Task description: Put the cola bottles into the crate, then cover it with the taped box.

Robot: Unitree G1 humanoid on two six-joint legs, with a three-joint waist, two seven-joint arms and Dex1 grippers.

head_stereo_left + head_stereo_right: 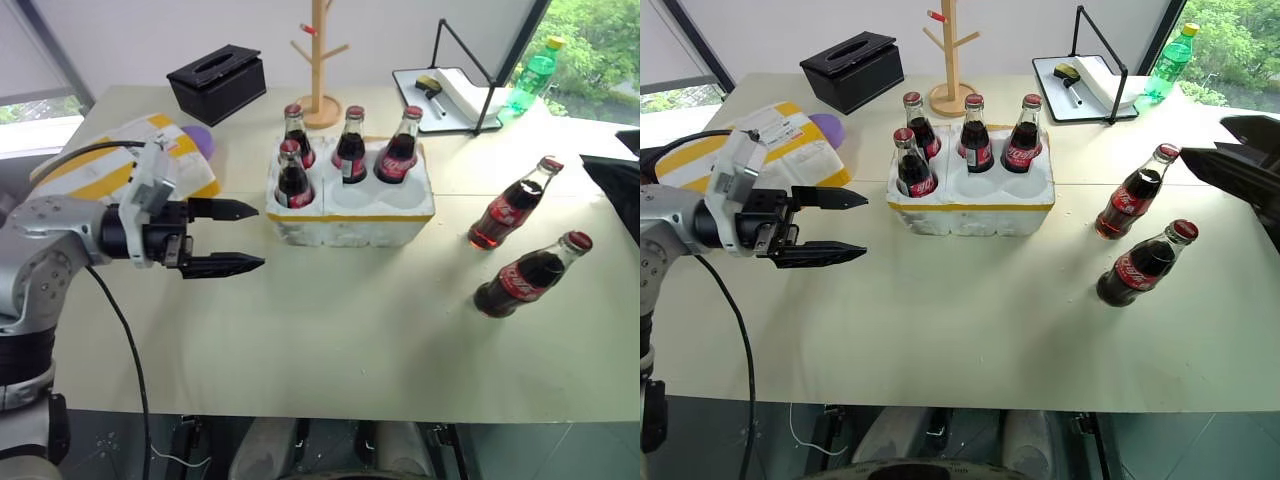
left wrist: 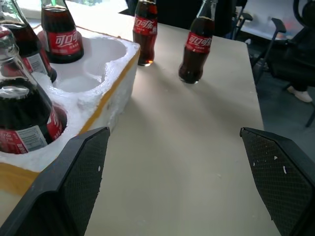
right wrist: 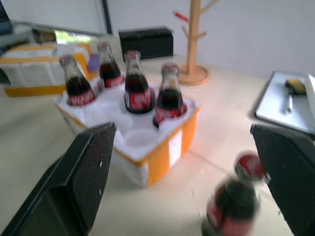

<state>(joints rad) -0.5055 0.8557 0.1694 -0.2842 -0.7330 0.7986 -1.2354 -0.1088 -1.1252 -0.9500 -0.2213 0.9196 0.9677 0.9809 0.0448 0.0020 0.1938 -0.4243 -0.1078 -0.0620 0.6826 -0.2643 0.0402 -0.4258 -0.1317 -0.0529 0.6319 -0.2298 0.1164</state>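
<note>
1. The taped box [image 1: 120, 160] lies at the far left of the table [image 1: 330, 350], its purple end [image 1: 200, 140] turned toward the middle.
2. The left gripper [image 1: 235, 237] hovers just left of the crate, its fingers spread wide with nothing between them.
3. The crate [image 1: 350, 205] sits mid-table. Four cola bottles stand upright in its wells: three in the far row [image 1: 350, 145] and one at the near left [image 1: 292, 178]. The other two near wells are bare.
4. Two more cola bottles [image 1: 515, 205] [image 1: 530, 275] stand on the table right of the crate, well apart from it.
5. The right gripper [image 1: 1240, 165] shows at the far right edge, fingers wide apart and holding nothing.
</note>
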